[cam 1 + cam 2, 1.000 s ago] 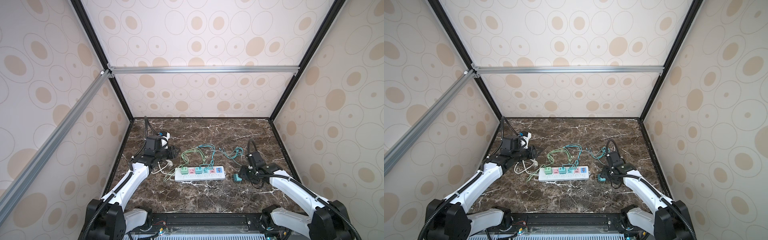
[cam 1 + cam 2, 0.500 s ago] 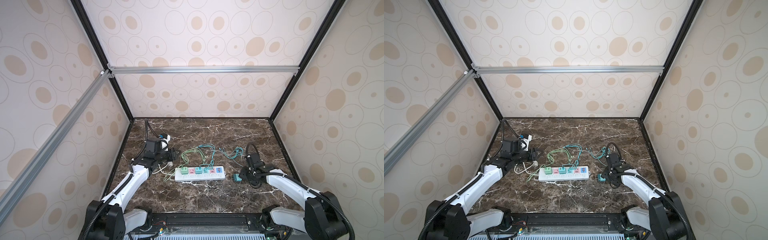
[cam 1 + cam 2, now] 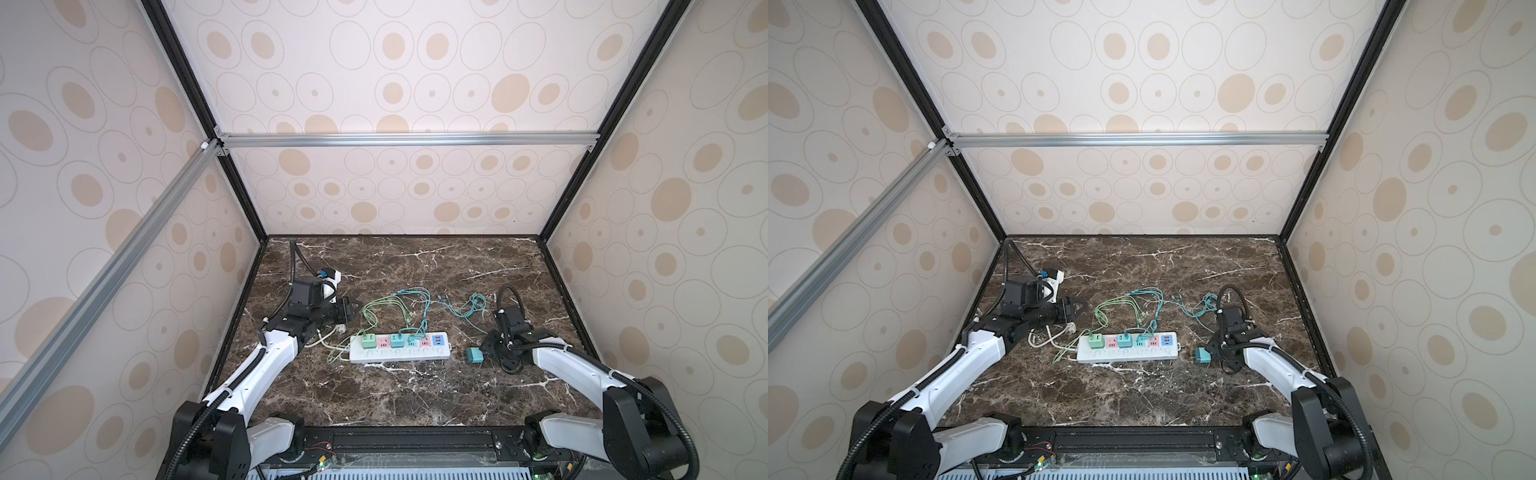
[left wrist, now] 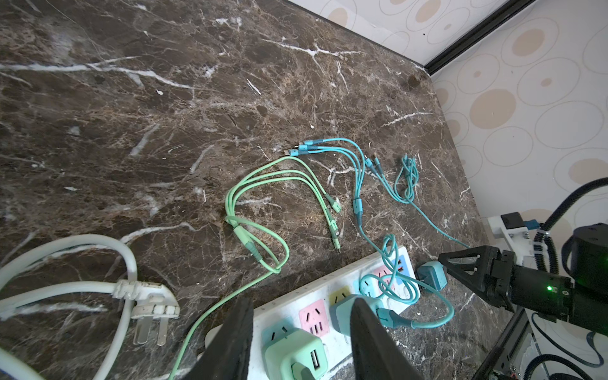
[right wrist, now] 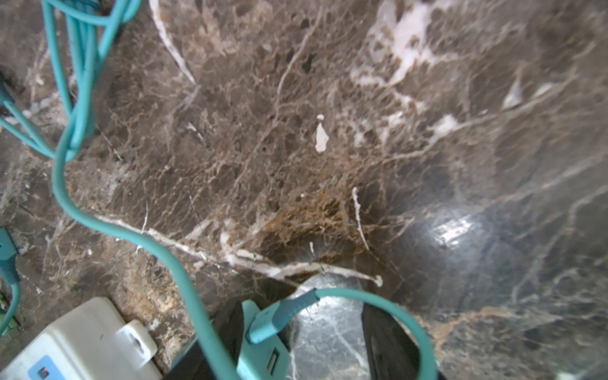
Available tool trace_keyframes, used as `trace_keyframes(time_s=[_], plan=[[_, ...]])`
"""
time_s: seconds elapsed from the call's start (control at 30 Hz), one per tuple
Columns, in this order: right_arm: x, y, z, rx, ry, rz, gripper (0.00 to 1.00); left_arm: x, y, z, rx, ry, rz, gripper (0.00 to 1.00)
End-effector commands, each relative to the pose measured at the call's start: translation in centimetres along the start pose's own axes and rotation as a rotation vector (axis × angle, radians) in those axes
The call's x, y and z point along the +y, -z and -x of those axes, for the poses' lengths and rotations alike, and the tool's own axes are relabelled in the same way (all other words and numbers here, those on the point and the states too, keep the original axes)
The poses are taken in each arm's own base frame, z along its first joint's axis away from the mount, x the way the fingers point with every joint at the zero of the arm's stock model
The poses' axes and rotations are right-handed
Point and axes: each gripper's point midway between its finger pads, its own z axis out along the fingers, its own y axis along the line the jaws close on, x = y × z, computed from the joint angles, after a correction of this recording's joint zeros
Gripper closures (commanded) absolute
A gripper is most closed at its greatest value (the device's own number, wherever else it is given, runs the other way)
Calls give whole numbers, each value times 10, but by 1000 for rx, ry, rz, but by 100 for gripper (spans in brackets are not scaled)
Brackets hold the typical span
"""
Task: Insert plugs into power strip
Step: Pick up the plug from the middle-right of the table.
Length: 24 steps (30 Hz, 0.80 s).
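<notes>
Well, the last teal plug (image 3: pixel 473 355) lies loose on the dark table (image 3: pixel 415 399), just past the end of the power strip (image 3: pixel 399 354). The mint plug (image 3: pixel 368 340) and another teal plug (image 3: pixel 397 340) sit in the strip.

The right gripper (image 5: pixel 299 312) is around the loose plug with its jaws apart. The plug touches one finger (image 5: pixel 228 320), and there is a gap to the other. If the jaws shut like this, I think the plug could twist or pop out, because it is not in the middle. Its teal cable (image 5: pixel 115 230) loops right over the jaws, so it could get pinched, or tug the plug crooked on the way up.

A second cable (image 4: pixel 391 318) also lies looped over the empty sockets (image 4: pixel 378 274) near that end, so it could get in the way of the pins.

The left gripper (image 3: pixel 350 311) hangs beyond the strip, near the white cord (image 4: pixel 82 242), jaws apart and empty. Nothing holds the strip down, so a hard push could make it slide.
</notes>
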Motion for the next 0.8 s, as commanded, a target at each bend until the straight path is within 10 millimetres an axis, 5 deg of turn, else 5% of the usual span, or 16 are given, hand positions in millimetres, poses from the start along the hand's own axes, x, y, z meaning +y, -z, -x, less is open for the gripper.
trace_keyframes(time_s=[0.0, 0.13, 0.77], plan=[[10, -1, -4, 54, 11, 26, 35, -2, 5, 5, -26, -31, -11, 52], [10, -8, -9, 75, 1, 32, 35, -1, 5, 2, -25, -30, -8, 52], [7, -19, -13, 110, 101, 2, 88, -21, 21, 13, -61, -63, -66, 51]])
